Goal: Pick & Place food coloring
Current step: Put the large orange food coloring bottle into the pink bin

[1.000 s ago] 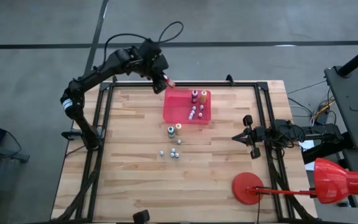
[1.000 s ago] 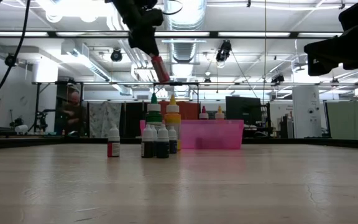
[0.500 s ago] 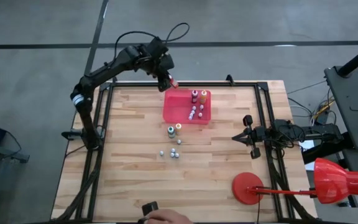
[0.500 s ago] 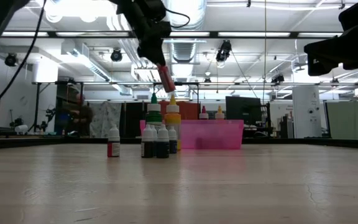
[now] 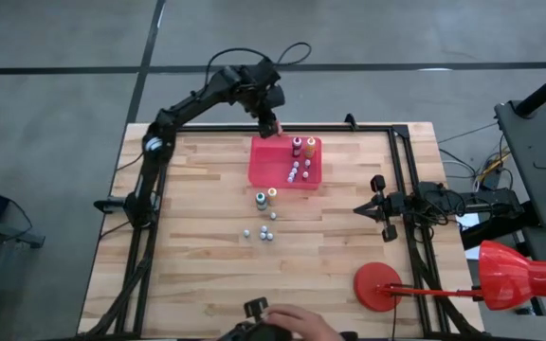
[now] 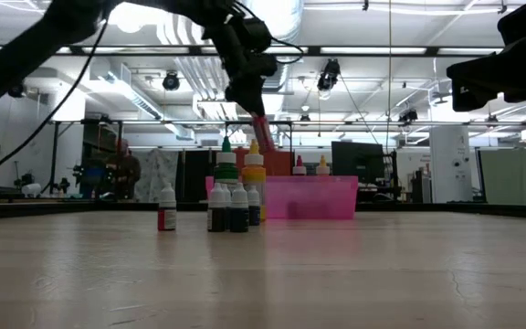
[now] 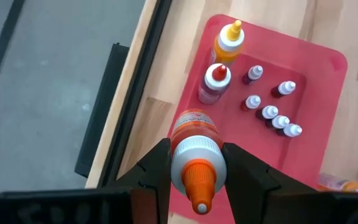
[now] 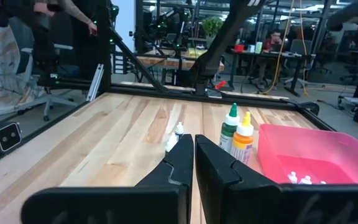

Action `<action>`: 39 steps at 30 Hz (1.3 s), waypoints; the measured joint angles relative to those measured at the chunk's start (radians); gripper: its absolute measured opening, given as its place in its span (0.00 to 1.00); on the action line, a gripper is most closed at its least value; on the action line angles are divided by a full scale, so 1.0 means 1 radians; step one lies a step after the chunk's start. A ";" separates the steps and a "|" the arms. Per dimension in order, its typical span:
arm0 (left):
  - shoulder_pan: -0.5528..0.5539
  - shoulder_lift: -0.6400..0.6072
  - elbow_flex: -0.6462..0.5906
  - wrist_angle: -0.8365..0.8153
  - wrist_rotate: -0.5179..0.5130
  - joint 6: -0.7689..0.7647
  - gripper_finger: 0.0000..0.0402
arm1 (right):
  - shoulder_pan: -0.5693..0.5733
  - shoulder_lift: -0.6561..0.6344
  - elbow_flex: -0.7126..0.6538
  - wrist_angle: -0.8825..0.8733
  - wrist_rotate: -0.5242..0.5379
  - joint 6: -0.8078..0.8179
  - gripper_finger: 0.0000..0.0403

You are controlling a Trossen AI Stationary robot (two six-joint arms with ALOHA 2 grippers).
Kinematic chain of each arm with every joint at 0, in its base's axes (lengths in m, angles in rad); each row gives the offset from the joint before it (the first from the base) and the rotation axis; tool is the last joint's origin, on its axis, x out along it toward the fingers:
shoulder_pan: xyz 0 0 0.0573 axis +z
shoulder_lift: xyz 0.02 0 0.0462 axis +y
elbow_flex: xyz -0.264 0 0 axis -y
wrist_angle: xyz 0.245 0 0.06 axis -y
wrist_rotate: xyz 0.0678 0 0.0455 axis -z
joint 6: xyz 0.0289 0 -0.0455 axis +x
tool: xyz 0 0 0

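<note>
Red-bodied bottle (image 7: pixel 194 149) clenched in left tool (image 7: pixel 194 171) is hanging over tray (image 5: pixel 259 166), near its far edge.

Overhead and table-level views share the red tray (image 5: pixel 285 163); 2 wrist cameras look closer.

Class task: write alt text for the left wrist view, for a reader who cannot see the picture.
The left gripper holds a red bottle with a white cap and orange nozzle above a red tray on a wooden table. In the tray stand a yellow bottle, a dark red bottle and six tiny white-capped bottles.
</note>
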 joint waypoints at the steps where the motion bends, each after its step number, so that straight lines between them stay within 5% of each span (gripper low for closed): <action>1: -0.004 0.016 0.016 -0.006 0.000 0.000 0.24 | 0.000 0.000 0.000 0.000 0.000 0.000 0.02; 39: -0.070 0.205 0.022 0.001 -0.106 0.049 0.24 | 0.000 0.000 0.000 0.000 0.000 0.000 0.02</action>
